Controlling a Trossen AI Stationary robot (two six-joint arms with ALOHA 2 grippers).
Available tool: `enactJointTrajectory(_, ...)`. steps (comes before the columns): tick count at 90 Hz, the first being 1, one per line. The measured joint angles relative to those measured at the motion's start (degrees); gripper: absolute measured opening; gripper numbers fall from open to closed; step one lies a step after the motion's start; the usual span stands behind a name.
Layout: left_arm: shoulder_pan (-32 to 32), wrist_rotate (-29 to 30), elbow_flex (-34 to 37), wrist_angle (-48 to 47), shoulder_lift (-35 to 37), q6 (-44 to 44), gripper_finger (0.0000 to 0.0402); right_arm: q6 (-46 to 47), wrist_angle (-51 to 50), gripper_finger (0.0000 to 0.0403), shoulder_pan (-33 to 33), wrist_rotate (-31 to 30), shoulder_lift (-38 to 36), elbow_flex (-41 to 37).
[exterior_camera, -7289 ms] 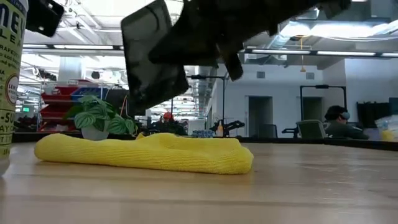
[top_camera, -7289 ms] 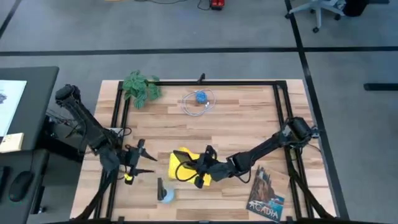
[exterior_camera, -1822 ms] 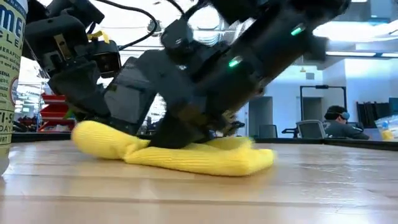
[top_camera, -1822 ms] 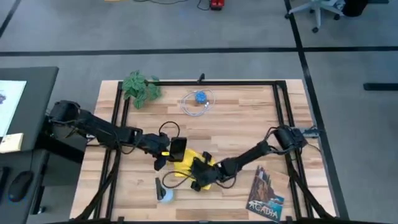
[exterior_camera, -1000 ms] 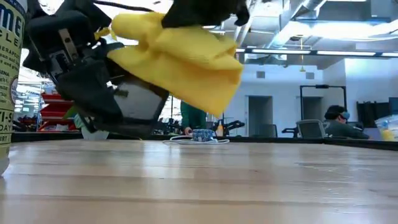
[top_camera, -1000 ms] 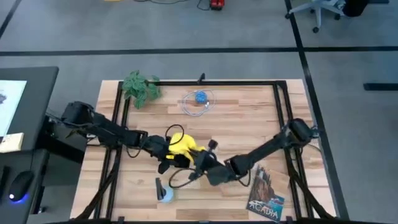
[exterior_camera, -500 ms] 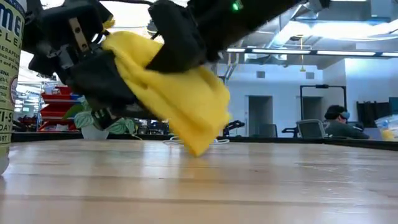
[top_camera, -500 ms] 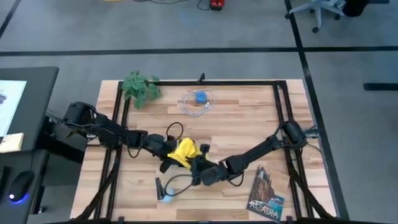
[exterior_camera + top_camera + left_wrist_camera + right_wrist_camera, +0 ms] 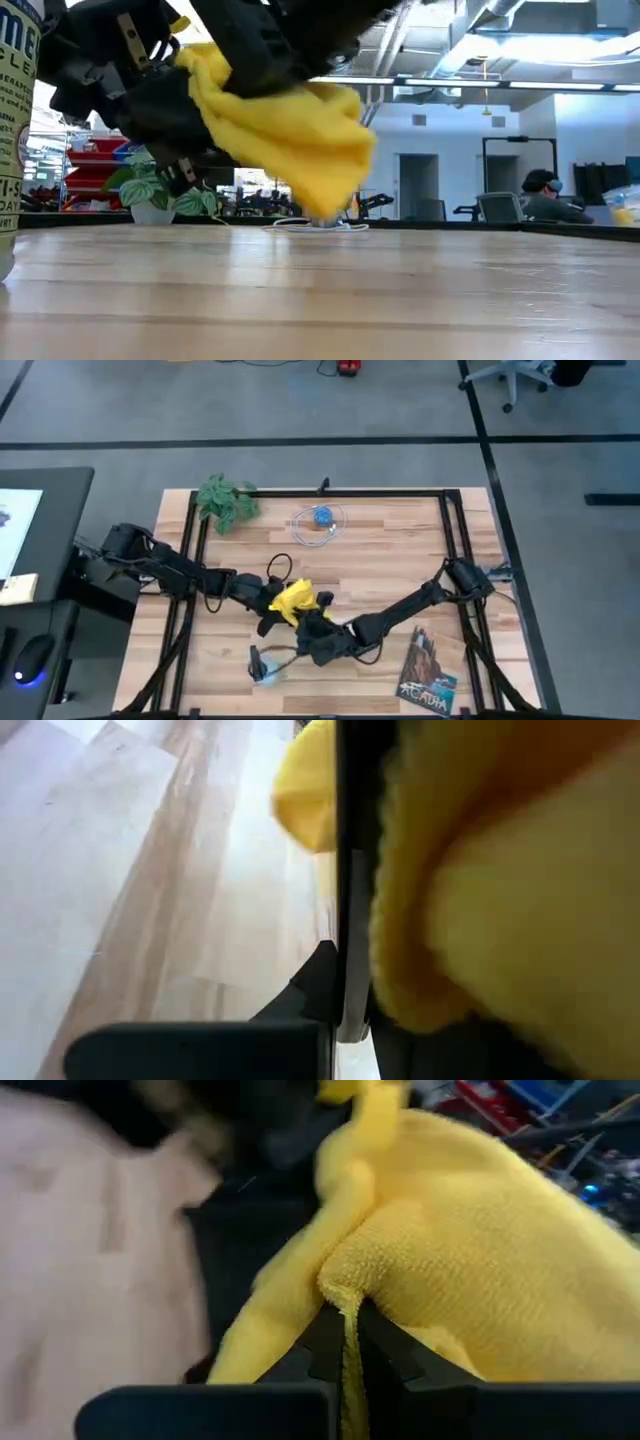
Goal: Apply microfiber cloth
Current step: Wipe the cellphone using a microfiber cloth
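Judging from where things hang, I put the job somewhere in the middle; the microfiber cloth point(image 9: 292, 601) is off the wood and bunched in the air between my two arms, near the front-centre of the table point(image 9: 400, 560); the right gripper point(image 9: 346, 1342) is pinched tight on a fold of it, which the right wrist view shows plainly, the yellow pile squeezed between the two dark fingers; the left gripper point(image 9: 268, 605) sits just beside the cloth on its other side, and a thin dark edge runs up along the yellow in the left wrist view, probably whatever the cloth is meant to wipe, though I cannot tell what it is, nor whether that hand is clenched or slack. What looks done: cloth lifted and brought against the left arm's end; what looks left: the actual rubbing, then setting things down. From the low view the cloth point(image 9: 290, 135) droops clear of the boards. The surface is pale butcher-block wood inside a black frame; a green plant point(image 9: 227, 501) stands at the far left corner, a blue object ringed by a loop of cable point(image 9: 320, 523) near the far edge, a book point(image 9: 430, 672) at the front right. Beyond is grey floor; the low view shows a bright workshop with a person point(image 9: 545, 195) seated far off.
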State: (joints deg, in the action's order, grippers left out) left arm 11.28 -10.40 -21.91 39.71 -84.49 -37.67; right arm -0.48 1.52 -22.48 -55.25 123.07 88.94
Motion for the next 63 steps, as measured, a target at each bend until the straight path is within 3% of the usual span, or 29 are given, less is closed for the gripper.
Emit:
enactJointTrajectory(14, 0.33, 1.17, 0.00, -0.07, -0.02, 0.03, 0.0009, 1.75, 0.12, 0.0000, 1.20, -1.62, -0.11, 0.60)
enactJointTrajectory(24, 0.37, 1.77, 0.00, -0.08, -0.06, 0.35, 0.0009, 3.50, -1.90, 0.0000, 0.87, 0.48, -0.11, 0.65)
enactJointTrajectory(45, 0.16, 3.00, 0.07, 1.35, 0.13, 1.05, 0.0009, 20.75, -18.37, 0.0000, -3.41, 1.78, -0.11, 0.70)
enactJointTrajectory(63, 0.20, 3.31, 0.04, 3.40, 0.24, 1.57, 0.0009, 28.46, -26.26, 0.0000, -7.27, 2.06, 0.00, 0.60)
